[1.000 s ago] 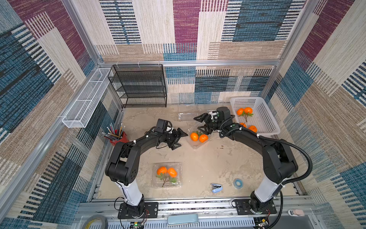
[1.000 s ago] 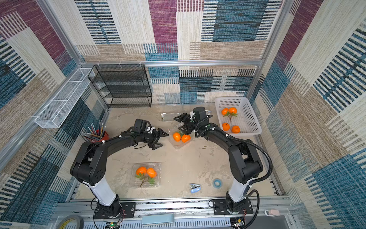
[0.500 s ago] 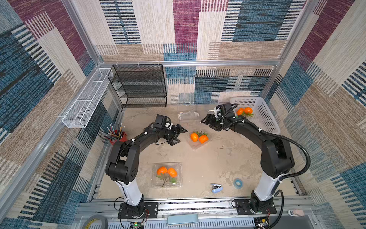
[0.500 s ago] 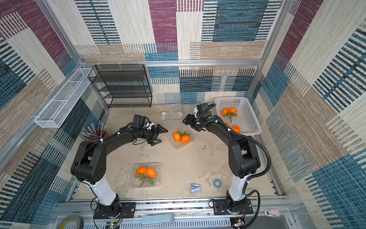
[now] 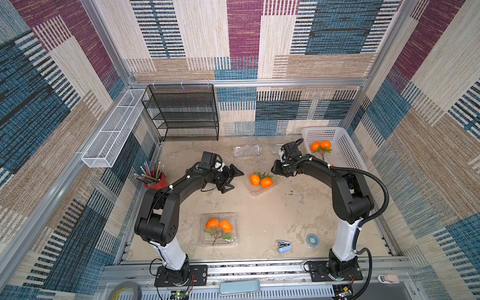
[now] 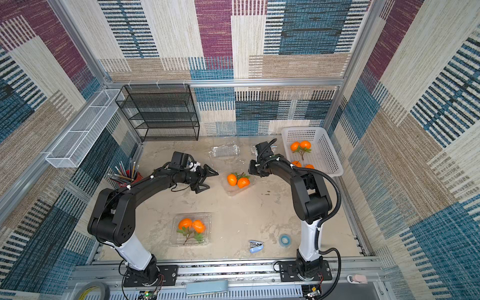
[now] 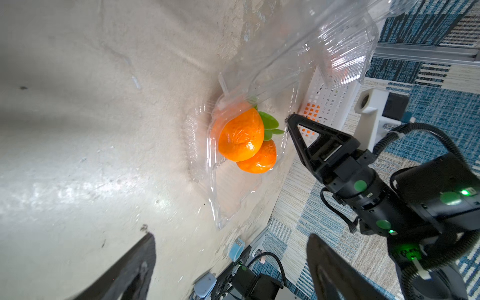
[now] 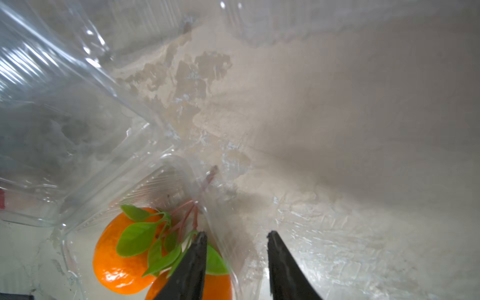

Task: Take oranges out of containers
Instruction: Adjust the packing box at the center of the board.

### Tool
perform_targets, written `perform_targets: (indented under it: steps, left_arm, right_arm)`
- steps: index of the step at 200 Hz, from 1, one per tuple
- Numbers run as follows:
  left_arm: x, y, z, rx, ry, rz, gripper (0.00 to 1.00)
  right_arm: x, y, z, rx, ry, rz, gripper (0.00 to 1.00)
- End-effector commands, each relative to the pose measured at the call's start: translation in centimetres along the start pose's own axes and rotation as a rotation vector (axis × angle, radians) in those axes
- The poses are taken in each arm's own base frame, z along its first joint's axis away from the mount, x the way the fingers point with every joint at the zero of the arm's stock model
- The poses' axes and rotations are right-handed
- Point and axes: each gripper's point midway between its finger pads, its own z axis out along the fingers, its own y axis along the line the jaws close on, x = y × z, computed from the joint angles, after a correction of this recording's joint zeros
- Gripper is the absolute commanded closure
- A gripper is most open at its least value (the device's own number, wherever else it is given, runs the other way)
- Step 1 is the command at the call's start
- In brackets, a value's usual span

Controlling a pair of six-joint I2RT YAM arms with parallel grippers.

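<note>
Two oranges (image 5: 260, 180) (image 6: 237, 180) on a leafy stem lie in an open clear container (image 5: 255, 191) mid-table. My right gripper (image 5: 272, 172) (image 8: 237, 233) is at that container's right edge, open narrowly, its jaws astride the thin plastic wall, one finger (image 8: 192, 262) over the fruit. My left gripper (image 5: 233, 181) (image 7: 231, 236) hangs wide open and empty just left of the container. A second pair of oranges (image 5: 219, 226) sits in a closed container (image 5: 233, 241) near the front. Empty containers (image 5: 246, 150) lie at the back.
A white basket (image 5: 345, 148) at the back right holds more oranges (image 5: 320, 146). A red pencil cup (image 5: 153, 179) stands at the left and a black mesh shelf (image 5: 181, 114) against the back wall. A blue stapler (image 5: 284, 246) and tape roll (image 5: 311, 239) lie near the front.
My right gripper has come down at the open container's right edge and its jaws have narrowed. My left gripper has stayed wide open beside the container.
</note>
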Motion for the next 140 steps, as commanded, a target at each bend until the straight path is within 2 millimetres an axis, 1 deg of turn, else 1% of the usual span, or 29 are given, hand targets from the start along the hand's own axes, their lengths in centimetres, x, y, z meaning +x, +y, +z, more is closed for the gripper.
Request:
perform_targets:
  steps: [1,14,42,50,60,76,91,120,140]
  left_arm:
    - [0.0,0.3,-0.3,-0.016,-0.007,0.016,0.08]
    - [0.0,0.4,-0.2,-0.018,-0.008,0.014,0.08]
    - [-0.2,0.7,0.1,-0.016,-0.012,-0.001,0.08]
    - [-0.2,0.7,0.3,-0.013,-0.009,-0.007,0.08]
    - [-0.2,0.8,0.5,-0.011,-0.006,-0.013,0.08]
    - [-0.3,0.8,0.7,-0.008,-0.006,-0.016,0.08]
    - [-0.2,0.8,1.0,-0.010,-0.001,-0.017,0.08]
    - [0.0,0.7,1.7,-0.008,0.012,-0.018,0.08]
    - [0.3,0.4,2.3,-0.010,0.025,-0.012,0.08]
  right_arm:
    - [0.0,0.1,0.0,-0.007,-0.020,-0.027,0.62]
    - [0.5,0.0,-0.1,-0.009,-0.019,-0.028,0.63]
    - [1.7,-0.4,-0.1,-0.002,0.000,-0.029,0.69]
    - [2.0,-0.5,-0.2,0.001,0.001,-0.031,0.72]
    - [2.2,-0.7,-0.6,0.008,-0.007,-0.028,0.75]
    - [2.6,-1.0,-1.5,0.020,-0.021,-0.023,0.78]
    - [3.4,-1.5,-2.1,0.032,-0.026,-0.017,0.82]
    - [5.1,-2.6,-3.4,0.052,-0.054,-0.013,0.83]
    - [6.7,-3.7,-3.7,0.077,-0.044,0.001,0.84]
